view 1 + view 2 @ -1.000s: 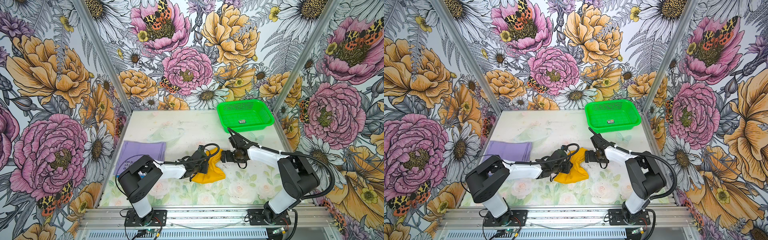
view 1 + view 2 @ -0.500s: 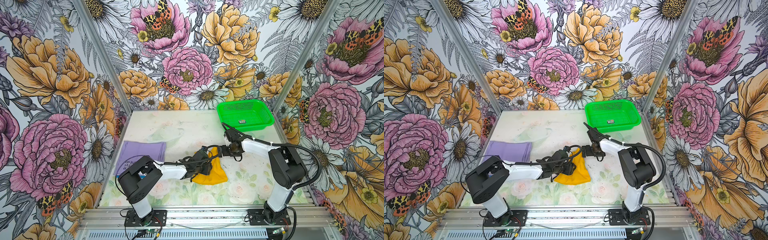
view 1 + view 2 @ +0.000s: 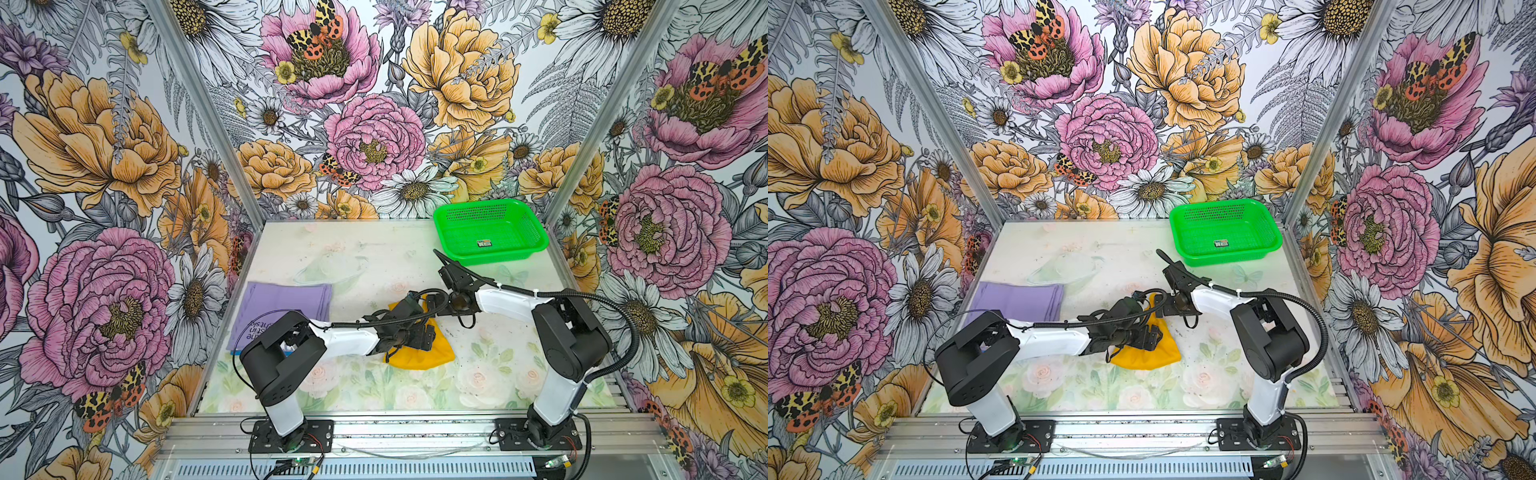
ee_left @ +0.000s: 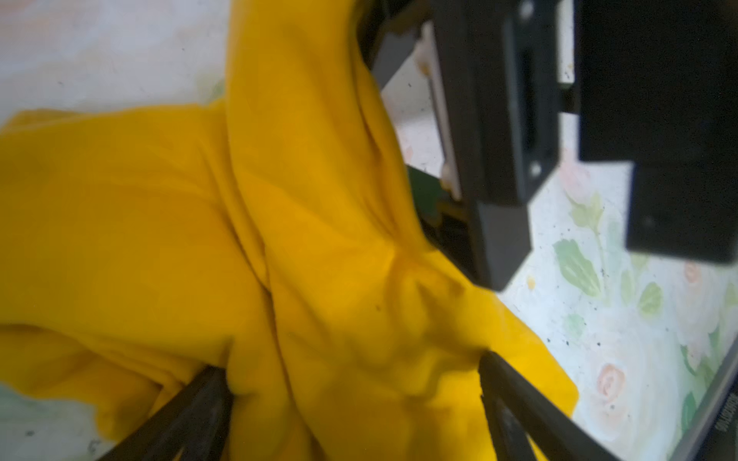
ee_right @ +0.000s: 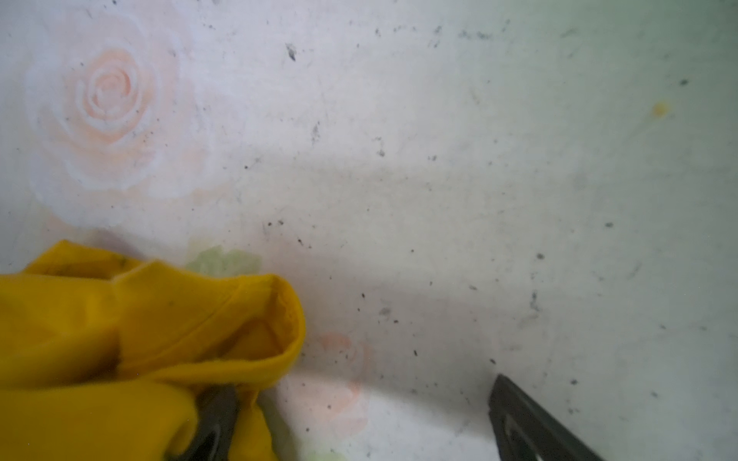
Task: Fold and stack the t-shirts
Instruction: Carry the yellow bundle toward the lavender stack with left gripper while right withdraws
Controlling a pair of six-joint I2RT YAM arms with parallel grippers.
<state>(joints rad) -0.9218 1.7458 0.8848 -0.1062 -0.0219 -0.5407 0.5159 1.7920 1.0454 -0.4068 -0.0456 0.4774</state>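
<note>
A mustard-yellow t-shirt (image 3: 422, 357) (image 3: 1148, 357) lies crumpled at the table's middle. A lavender t-shirt (image 3: 286, 301) (image 3: 1017, 299) with dark print lies folded flat at the left, its near part behind the left arm. My left gripper (image 3: 426, 332) (image 3: 1150, 334) sits low on the yellow shirt. In the left wrist view the gripper (image 4: 355, 399) is open, both fingers spread wide with bunched yellow cloth (image 4: 279, 239) between them. My right gripper (image 3: 434, 300) (image 3: 1163, 306) is at the shirt's far edge. It is open in the right wrist view (image 5: 367, 419), one finger (image 5: 215, 423) against a yellow hem (image 5: 167, 327).
A green mesh basket (image 3: 536, 232) (image 3: 1273, 232) stands at the back right corner, with only a small label inside. The two grippers are close together over the yellow shirt. Flowered walls close in the table on three sides.
My left gripper has opened and let go of the yellow cloth. The right gripper has swung left and now sits at the shirt's far edge.
</note>
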